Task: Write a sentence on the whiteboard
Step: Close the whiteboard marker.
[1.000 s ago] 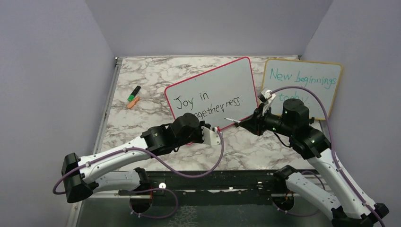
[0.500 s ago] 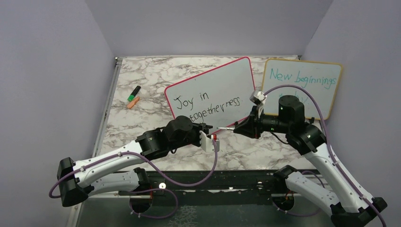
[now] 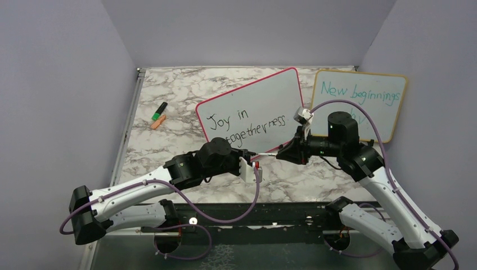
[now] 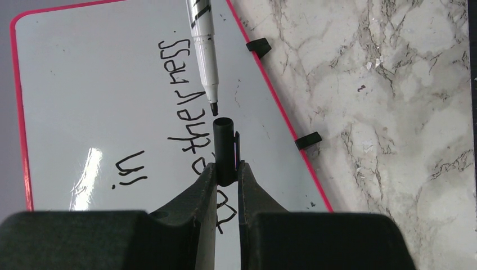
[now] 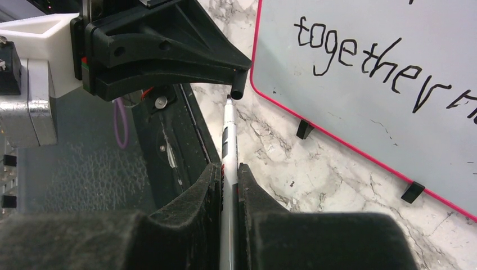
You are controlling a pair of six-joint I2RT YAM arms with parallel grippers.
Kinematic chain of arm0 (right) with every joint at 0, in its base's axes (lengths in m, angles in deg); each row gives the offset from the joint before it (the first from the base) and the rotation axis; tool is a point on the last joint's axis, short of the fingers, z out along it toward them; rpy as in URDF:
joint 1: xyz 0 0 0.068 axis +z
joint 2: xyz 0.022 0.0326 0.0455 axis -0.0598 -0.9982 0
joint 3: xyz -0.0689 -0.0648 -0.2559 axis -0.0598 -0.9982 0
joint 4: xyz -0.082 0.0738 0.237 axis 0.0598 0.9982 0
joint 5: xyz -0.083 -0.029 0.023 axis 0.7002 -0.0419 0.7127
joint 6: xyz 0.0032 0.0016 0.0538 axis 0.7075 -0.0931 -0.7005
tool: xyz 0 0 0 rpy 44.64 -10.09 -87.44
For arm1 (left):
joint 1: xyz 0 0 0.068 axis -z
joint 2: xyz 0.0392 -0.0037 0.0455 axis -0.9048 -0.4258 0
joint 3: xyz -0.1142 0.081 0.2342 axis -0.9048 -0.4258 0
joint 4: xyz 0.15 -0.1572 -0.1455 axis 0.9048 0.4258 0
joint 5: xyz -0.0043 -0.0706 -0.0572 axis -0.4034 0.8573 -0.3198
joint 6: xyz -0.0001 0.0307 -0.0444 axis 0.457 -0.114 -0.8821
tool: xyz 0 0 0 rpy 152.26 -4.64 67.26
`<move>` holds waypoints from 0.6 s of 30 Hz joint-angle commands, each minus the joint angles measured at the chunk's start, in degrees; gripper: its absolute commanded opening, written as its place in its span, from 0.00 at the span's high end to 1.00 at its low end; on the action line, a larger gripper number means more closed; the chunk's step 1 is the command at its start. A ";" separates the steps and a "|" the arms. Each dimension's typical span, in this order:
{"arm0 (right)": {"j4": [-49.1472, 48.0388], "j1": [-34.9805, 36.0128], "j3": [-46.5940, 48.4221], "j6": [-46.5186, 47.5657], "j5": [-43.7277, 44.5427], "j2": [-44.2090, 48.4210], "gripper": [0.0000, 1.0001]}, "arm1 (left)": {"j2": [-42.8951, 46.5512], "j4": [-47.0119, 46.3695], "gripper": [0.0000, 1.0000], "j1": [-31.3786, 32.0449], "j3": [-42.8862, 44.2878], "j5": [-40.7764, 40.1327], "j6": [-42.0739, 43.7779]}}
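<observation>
1. Left fingers (image 4: 210, 180) were clenched on a black marker cap (image 4: 225, 147). The cap stuck out ahead of the fingertips, open mouth pointing away from them.
2. Right fingers (image 5: 212, 183) were clenched on a white-barrelled black marker (image 5: 229, 132). The barrel ran out ahead of the fingertips, tip forward.
3. The two pairs of fingers faced each other tip to tip, with marker and cap between them.
4. In the left wrist view the marker tip sat just ahead of the cap mouth, a little to one side and not inside it. In the right wrist view tip and mouth looked right up against each other; I could not tell if they touched.
5. The whiteboard (image 3: 264, 93), red-pink framed, stood on the marble bench (image 3: 169, 84) just beyond both pairs of fingers. Its near edge was close to where marker and cap met.
6. From the left fingers the board filled the space ahead and to the left, behind the cap. From the right fingers it was ahead and to the right.
7. The sentence (image 3: 256, 130), in black, read "Joy in" over "togetherness" on the near half of the board, the part closest to the fingers.
8. Two small black feet (image 4: 308, 140) showed along the board edge, to the right of the left fingers.
9. A yellow-framed board (image 3: 387, 119) with teal writing stood behind the right arm.
10. A green highlighter (image 3: 160, 111) and an orange piece (image 3: 158, 121) lay just beside each other on the bench, well apart from the left fingers, beyond them and to their left.
</observation>
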 commanded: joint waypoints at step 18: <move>-1.25 -0.21 1.45 0.90 -1.10 -1.89 1.00 | -0.32 -1.81 1.00 0.21 2.41 3.00 -1.81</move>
